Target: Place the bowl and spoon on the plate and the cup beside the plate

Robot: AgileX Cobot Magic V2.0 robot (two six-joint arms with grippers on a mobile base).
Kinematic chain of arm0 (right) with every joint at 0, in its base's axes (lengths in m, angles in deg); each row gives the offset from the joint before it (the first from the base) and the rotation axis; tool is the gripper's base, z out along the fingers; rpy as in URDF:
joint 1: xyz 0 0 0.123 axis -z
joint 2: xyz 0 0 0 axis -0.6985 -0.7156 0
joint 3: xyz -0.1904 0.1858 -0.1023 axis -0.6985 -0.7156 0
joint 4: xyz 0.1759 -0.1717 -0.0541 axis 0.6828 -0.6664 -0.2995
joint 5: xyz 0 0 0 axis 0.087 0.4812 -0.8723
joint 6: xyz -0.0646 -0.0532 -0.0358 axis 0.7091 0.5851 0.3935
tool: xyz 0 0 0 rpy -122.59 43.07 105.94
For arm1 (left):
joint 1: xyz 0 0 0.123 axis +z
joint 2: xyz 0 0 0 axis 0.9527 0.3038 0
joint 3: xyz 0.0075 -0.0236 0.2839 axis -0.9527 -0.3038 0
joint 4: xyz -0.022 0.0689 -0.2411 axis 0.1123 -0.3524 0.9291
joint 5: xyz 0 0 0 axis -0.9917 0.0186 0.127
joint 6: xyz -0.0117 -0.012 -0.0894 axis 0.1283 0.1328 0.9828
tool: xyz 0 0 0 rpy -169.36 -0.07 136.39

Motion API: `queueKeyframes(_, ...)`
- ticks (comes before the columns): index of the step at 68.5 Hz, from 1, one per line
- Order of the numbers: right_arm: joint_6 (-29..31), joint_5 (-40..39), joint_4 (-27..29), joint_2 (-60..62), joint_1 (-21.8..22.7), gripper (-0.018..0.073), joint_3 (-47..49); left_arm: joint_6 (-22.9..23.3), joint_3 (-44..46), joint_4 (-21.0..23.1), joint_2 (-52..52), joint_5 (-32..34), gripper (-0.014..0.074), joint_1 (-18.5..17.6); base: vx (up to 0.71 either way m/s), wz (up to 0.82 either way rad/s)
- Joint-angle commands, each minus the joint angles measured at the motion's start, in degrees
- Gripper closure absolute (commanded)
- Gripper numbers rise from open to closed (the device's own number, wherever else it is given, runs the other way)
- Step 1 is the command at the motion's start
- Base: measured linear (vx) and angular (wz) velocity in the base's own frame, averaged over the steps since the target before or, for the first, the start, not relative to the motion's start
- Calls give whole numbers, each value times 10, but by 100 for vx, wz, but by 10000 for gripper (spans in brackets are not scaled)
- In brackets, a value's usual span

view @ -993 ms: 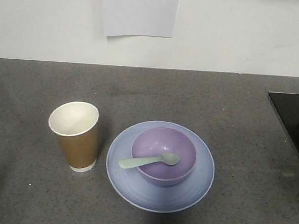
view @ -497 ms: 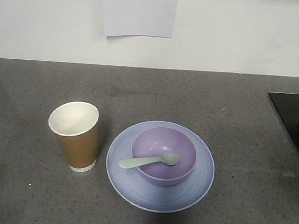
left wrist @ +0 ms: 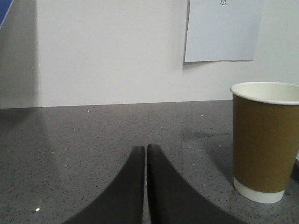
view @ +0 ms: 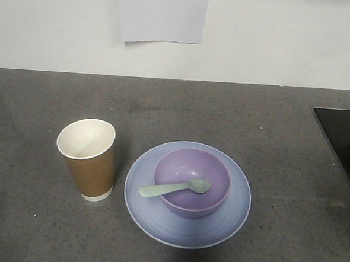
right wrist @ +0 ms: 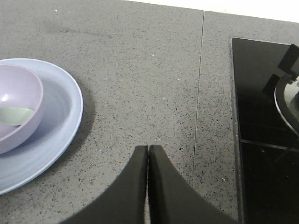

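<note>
While the bowl (view: 191, 180) sits on the plate (view: 229, 214) with the spoon (view: 174, 188) across it, handle pointing left, and the cup (view: 89, 158) stands just left, both grippers, left (left wrist: 145, 151) nearer the cup and right (right wrist: 148, 151), rest pressed together, empty, so nothing seems left.

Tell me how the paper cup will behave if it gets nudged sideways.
The paper cup is tall, tapers to a narrow base and looks empty, so it would probably tip rather than slide. It is likely light. Once on its side, its round tapered wall would probably roll in a curve, possibly toward the plate beside it.
</note>
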Motion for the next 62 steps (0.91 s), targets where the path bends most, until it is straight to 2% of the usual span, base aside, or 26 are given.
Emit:
queueKeyframes(1, 5, -36, -4, 0, 3, 570, 14, 2, 10, 0, -8, 38, 603, 0, 0, 0)
queueKeyframes(33, 7, -47, -18, 14, 3, 570, 0, 2, 10, 0, -8, 38, 603, 0, 0, 0)
queueKeyframes(39, 6, -103, -15, 37, 3, 570, -37, 2, 10, 0, -8, 38, 603, 0, 0, 0)
queueKeyframes(54, 0, -302, -13, 121, 3, 570, -175, 2, 10, 0, -8, 38, 603, 0, 0, 0)
queueKeyframes(62, 0, -360, -13, 174, 3, 570, -238, 2, 10, 0, -8, 38, 603, 0, 0, 0)
